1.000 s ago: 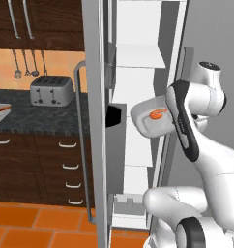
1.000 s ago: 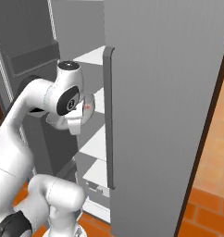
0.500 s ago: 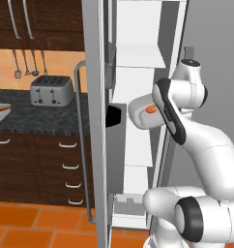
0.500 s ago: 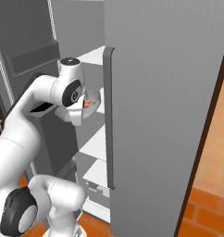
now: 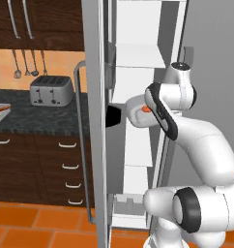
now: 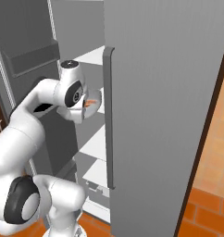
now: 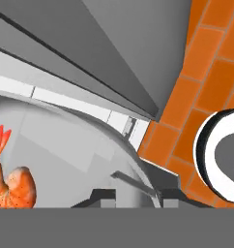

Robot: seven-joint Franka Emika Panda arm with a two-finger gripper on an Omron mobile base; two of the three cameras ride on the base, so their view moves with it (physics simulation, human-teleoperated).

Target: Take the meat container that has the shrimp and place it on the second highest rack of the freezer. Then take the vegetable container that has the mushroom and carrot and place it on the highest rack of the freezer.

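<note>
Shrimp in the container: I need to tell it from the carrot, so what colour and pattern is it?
The curled shrimp is orange with fine dark speckles, clearest in the hand view.

Base views flank arm, both facing open freezer [image 5: 138, 72]; hand view close on shrimp [image 7: 10, 181].

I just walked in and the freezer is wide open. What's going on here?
The white arm has reached into the open freezer with a clear meat container holding a shrimp. The container is at a white shelf partway up the interior. The gripper sits at the container's rim, still holding it.
</note>
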